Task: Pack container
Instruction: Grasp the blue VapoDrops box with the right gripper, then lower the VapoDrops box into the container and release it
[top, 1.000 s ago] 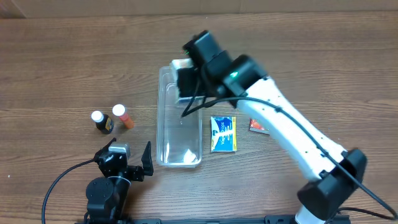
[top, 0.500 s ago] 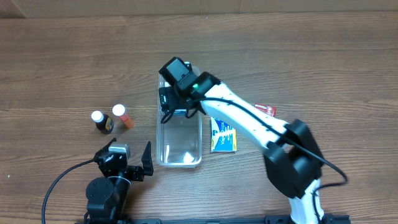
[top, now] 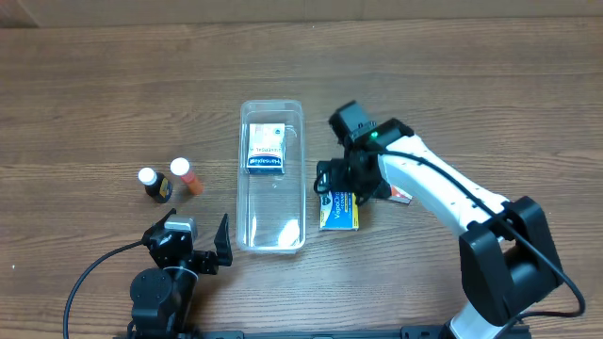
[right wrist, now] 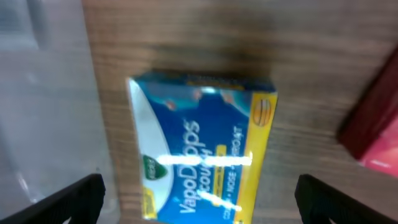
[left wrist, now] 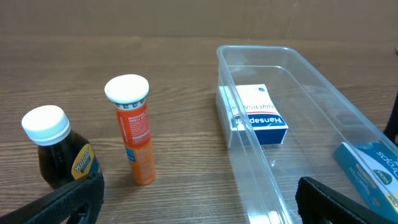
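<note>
The container [top: 273,215] is a clear, long bin in the middle of the table. A white and blue box [top: 267,148] lies flat in its far end, also seen in the left wrist view [left wrist: 261,118] behind the container's rim [left wrist: 247,140]. My right gripper [top: 347,188] hovers open just right of the bin, over a blue and yellow VapoDrops box [top: 339,213]. In the right wrist view that box [right wrist: 205,149] lies on the table between my spread fingers [right wrist: 74,199], untouched. My left gripper [left wrist: 199,208] rests open and empty near the table's front edge.
An orange tube [left wrist: 134,130] and a dark bottle with a white cap [left wrist: 53,149] stand left of the bin. A red packet [top: 398,196] lies right of the VapoDrops box, at the right edge of the right wrist view [right wrist: 373,137].
My right gripper opened and let go of the white and blue box in the bin's far end. It then swung right and nearer, over the VapoDrops box. The left arm stayed still.
</note>
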You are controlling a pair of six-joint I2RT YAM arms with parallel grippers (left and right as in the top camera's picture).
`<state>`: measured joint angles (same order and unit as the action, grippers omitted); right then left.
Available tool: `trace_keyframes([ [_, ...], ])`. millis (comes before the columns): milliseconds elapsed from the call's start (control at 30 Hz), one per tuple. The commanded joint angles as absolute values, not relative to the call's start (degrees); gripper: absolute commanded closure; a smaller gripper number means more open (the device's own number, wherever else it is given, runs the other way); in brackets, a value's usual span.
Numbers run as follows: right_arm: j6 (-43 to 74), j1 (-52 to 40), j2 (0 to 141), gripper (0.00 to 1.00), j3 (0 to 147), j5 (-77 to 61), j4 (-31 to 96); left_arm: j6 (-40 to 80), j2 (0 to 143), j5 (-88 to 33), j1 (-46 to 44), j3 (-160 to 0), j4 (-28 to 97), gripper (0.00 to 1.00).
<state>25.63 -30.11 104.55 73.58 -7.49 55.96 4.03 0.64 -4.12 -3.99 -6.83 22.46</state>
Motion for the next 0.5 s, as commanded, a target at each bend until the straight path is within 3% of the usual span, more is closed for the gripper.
trace_keyframes([
  [0, 23.92, -31.00, 103.28, 0.00, 69.21, -9.10, 53.84, 2.94, 0.32, -4.51, -3.62, -6.57, 22.24, 0.00],
  [200, 22.68, -33.15, 107.11, 0.00, 67.83, -6.50, 51.77, 2.94, 0.32, -4.51, -3.62, -6.57, 22.24, 0.00],
  [233, 22.70, -33.08, 108.77, 0.04, 67.83, -6.46, 51.22, 2.94, 0.32, -4.51, -3.62, -6.57, 22.24, 0.00],
  [267, 24.51, -32.23, 109.65, 0.16, 67.83, -5.37, 51.27, 2.94, 0.32, -4.51, -3.62, -6.57, 22.24, 0.00],
  [300, 25.54, -31.53, 109.54, 0.21, 68.23, -4.54, 51.64, 2.94, 0.32, -4.51, -3.62, -6.57, 22.24, 0.00],
  [400, 25.71, -30.11, 108.68, 0.31, 72.84, -2.50, 54.81, 2.94, 0.32, -4.51, -3.62, -6.57, 22.24, 0.00],
  [467, 25.67, -30.13, 107.11, 0.31, 78.78, 0.58, 59.64, 2.94, 0.32, -4.51, -3.62, -6.57, 22.24, 0.00],
])
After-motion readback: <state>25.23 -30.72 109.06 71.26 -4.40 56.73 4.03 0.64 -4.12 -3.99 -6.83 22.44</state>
